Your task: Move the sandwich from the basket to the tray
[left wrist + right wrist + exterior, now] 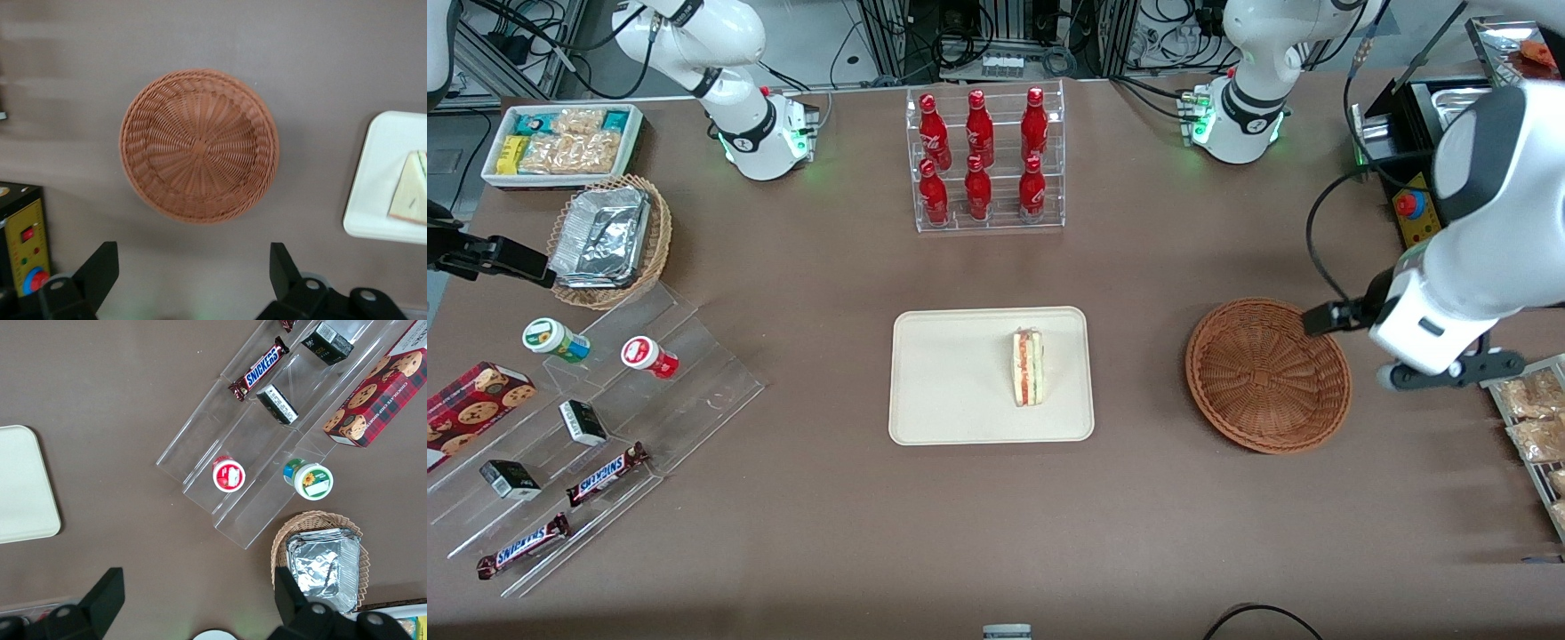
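The sandwich (1028, 366) (410, 190), a white wedge with red and green layers, lies on the cream tray (951, 382) (377, 173), on the part of it nearest the basket. The round reddish-brown wicker basket (1267, 375) (199, 145) sits beside the tray toward the working arm's end and holds nothing. My left gripper (1423, 373) (192, 267) hovers above the basket. Its black fingers (100, 270) stand wide apart with nothing between them.
A clear rack of red bottles (987, 160) stands farther from the front camera than the tray. A black and yellow control box (1414, 209) (23, 247) and a rack of snack packets (1534, 427) flank the gripper. Acrylic snack steps (605, 400), a tan foil-tray basket (609, 240) and a white bin (560, 142) lie toward the parked arm's end.
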{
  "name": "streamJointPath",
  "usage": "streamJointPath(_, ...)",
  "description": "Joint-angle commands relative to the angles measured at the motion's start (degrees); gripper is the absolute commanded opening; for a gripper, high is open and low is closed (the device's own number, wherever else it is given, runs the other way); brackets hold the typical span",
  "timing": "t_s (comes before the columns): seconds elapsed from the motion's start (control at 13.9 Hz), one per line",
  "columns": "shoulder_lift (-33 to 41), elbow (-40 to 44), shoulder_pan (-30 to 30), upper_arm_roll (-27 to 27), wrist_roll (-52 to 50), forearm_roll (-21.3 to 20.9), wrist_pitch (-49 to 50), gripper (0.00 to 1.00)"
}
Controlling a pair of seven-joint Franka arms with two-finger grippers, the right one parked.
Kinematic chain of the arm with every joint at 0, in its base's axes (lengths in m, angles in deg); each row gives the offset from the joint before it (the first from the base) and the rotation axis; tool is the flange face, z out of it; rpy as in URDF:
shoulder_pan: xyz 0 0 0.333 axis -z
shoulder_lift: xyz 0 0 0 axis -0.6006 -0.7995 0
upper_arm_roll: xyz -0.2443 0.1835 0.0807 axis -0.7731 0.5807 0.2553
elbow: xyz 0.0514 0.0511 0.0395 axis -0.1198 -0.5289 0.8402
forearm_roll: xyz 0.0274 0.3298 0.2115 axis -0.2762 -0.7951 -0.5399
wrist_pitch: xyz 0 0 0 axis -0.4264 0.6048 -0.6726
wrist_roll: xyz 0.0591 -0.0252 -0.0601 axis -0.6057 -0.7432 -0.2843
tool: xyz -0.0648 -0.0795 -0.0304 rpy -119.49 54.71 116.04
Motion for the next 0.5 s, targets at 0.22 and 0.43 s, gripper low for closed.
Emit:
streamJointPath(0.22, 8.0, -2.6, 7.8, 15.7, 13.6, 4.2, 6.8, 1.00)
streamJointPath(0.43, 11.2, -6.6, 10.6, 19.4, 13.6, 4.2, 9.4, 1.00)
